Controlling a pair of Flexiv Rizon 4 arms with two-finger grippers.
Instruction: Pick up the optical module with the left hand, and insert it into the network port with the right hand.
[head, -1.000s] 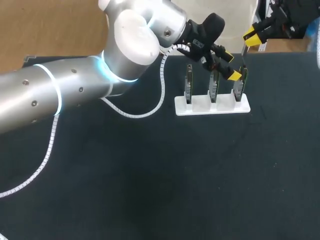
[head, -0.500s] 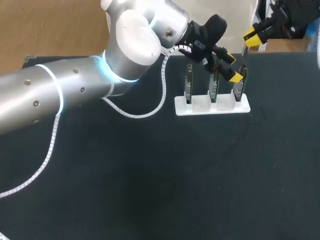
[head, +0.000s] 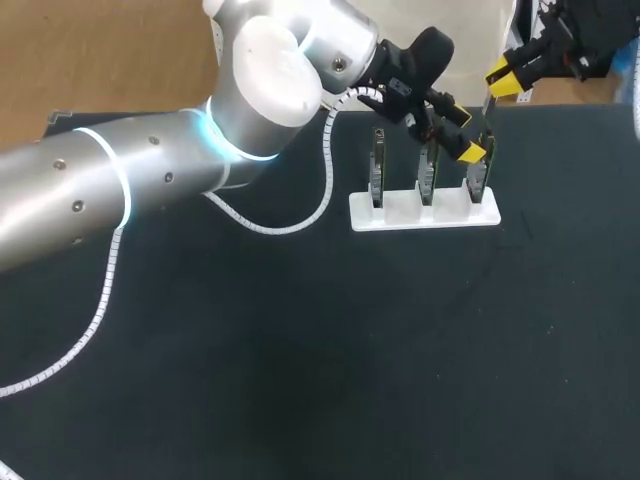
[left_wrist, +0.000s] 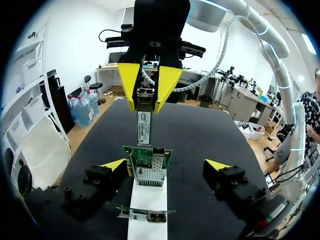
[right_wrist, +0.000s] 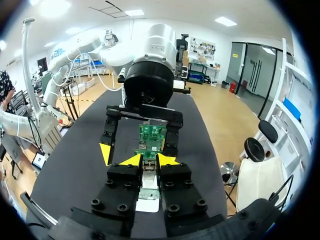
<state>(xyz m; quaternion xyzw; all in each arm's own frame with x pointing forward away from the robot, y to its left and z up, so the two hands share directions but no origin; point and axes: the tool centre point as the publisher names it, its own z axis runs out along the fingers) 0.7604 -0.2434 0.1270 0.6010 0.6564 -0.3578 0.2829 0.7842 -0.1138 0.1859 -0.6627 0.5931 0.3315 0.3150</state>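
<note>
Black bench (head: 300, 380); white rack (head: 425, 213) of upright green circuit boards (head: 426, 172). Right gripper (right_wrist: 149, 161) jaws pinch slim silver optical module (left_wrist: 143, 127), just above network port (left_wrist: 158, 152) of end board (left_wrist: 145, 167). Left gripper (left_wrist: 165, 161) jaws wide, flanking that board. Step: insertion. Next: align with port, lower straight

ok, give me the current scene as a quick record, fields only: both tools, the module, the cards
left tool: open, one finger on each side of the rightmost card, not gripping it
right tool: shut on the optical module
optical module: held upright, lower end just above the rightmost card, not inserted
stand: white, holds three upright cards in a row
table: dark surface, stand near its far edge
</note>
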